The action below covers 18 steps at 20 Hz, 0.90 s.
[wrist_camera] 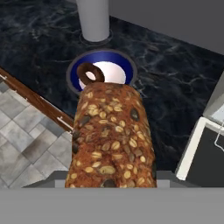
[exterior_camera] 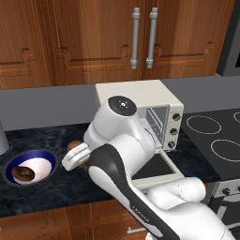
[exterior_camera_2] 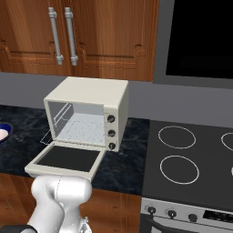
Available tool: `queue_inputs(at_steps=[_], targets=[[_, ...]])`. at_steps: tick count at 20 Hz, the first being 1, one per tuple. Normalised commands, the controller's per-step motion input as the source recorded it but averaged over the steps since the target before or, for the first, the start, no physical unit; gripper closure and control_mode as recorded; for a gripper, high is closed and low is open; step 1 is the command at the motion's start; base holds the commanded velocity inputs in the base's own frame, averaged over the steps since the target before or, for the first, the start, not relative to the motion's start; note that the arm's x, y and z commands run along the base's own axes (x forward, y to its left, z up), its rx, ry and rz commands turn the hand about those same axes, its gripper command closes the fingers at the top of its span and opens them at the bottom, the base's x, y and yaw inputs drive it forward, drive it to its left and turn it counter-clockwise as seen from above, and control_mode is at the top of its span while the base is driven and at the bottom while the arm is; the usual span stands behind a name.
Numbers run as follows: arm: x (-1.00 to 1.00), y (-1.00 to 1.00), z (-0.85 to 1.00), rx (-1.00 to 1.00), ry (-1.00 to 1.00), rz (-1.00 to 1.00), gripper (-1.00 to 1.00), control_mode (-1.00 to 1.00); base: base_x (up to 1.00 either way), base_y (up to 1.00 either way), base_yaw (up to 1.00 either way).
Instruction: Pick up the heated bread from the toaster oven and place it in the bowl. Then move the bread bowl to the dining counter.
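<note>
- In your hand view, the heated bread [wrist_camera: 111, 140] sits between the two fingers of the gripper [wrist_camera: 111, 186] and stands up from the bottom of the picture; it is a brown seeded loaf piece with darker crust.
- The fingers are closed on the bread from both sides. Their tips are mostly hidden behind it, so you see only small grey parts at its lower left and lower right.
- In the left base view, the gripper [exterior_camera: 77, 157] is above the counter, to the left of the toaster oven [exterior_camera: 140, 101], and a brown piece of the bread [exterior_camera: 75, 146] shows beside the white fingers.
- The bowl [exterior_camera: 30, 166] stands on the dark marbled counter [exterior_camera: 61, 185], near the gripper on its left side. It is dark blue inside with a white bottom.
- A brown donut [wrist_camera: 89, 73] with a hole lies inside the bowl [wrist_camera: 122, 61], as you see in the hand view. The bread is not in the bowl.
- In the right base view, the toaster oven [exterior_camera_2: 98, 93] has its glass door [exterior_camera_2: 66, 159] dropped down flat, and the wire rack [exterior_camera_2: 82, 129] inside carries nothing.
- A grey cylinder [wrist_camera: 93, 19] stands on the counter just behind the bowl in the hand view.
- The black cooktop [exterior_camera_2: 191, 159] with round rings is just to the right of the oven.
</note>
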Motion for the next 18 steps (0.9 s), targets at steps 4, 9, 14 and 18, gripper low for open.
queue_inputs(at_steps=[4, 9, 14, 18], targets=[[0.37, 0.35, -0.53, 0.00, 0.03, 0.13, 1.00, -1.00, 0.00, 0.00, 0.00], [0.71, 0.42, -0.51, 0.00, 0.00, 0.00, 1.00, -1.00, 0.00, 0.00, 0.00], [0.62, 0.44, -0.19, 0.00, 0.00, 0.00, 1.00, -1.00, 0.00, 0.00, 0.00], [0.45, 0.41, -0.16, 0.00, 0.00, 0.00, 1.00, -1.00, 0.00, 0.00, 0.00]])
